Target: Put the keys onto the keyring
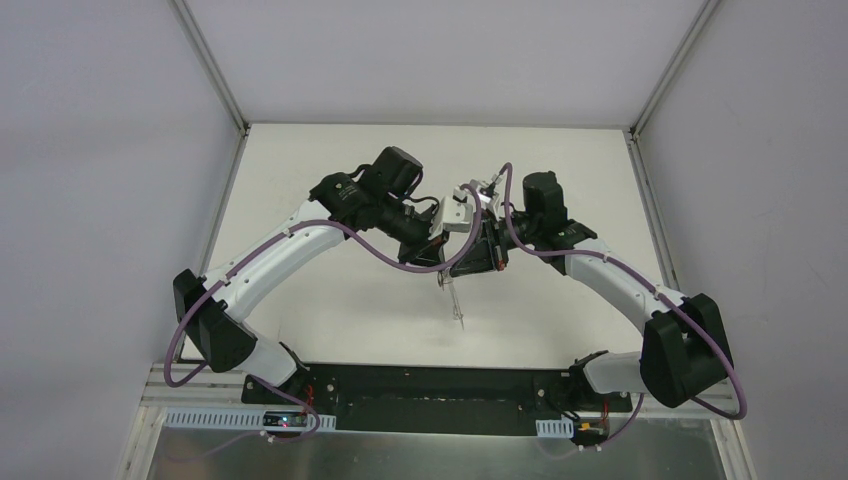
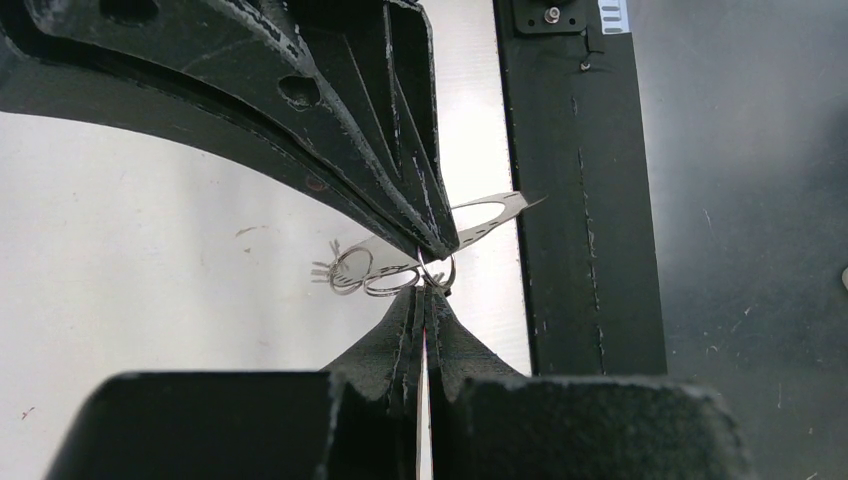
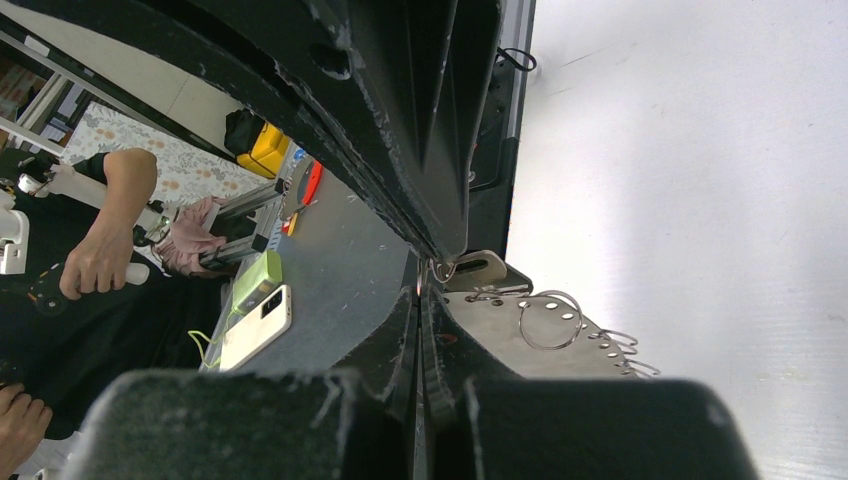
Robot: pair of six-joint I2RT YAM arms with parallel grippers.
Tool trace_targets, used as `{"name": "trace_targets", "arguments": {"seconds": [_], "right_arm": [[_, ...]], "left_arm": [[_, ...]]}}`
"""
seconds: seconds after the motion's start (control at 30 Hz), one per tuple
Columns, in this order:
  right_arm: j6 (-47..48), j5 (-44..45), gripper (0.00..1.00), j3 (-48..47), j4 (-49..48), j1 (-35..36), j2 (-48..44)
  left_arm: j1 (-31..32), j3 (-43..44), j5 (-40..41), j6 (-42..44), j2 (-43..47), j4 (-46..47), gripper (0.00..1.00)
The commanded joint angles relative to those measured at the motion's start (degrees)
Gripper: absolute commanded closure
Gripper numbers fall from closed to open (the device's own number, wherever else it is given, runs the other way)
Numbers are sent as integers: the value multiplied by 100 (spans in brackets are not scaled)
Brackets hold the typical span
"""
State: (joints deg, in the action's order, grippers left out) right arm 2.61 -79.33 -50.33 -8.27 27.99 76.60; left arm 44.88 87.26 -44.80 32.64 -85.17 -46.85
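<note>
left gripper (image 2: pixel 432 274) is seen clenched, its tips pressed together on the thin wire of the keyring (image 3: pixel 549 320). right gripper (image 3: pixel 432 280) is clenched as well, and a small turn of the same wire is caught at its tips. both are held in the air above the table (image 1: pixel 330 300), tip to tip between the two arms, and in the top view a thin silvery bundle hangs down from them. beside the keyring a flat silvery plate (image 3: pixel 495 332) with a row of small holes is seen, and some small wire loops (image 3: pixel 622 345) at its far end.

the key with the black head is not found in any view; it may be hidden by the fingers, or be too small to tell. so it cannot be said that the key is on the keyring. the task is judged to be near its middle. the keyring is held up from both sides, as is needed to open the wire. the threading of the key is not shown as done.
</note>
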Motion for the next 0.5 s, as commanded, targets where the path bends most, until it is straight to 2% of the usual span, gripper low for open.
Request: {"name": "trace_targets", "arguments": {"seconds": [0.0,0.47], "right_arm": [[158,-4,100,-126,-104,-33,8],[121,25,100,-140,-104,-87,58]], "left_arm": [[-50,-51,-364,229,268,-84,100],[-68,-184,-342,320,400,-80,100]]}}
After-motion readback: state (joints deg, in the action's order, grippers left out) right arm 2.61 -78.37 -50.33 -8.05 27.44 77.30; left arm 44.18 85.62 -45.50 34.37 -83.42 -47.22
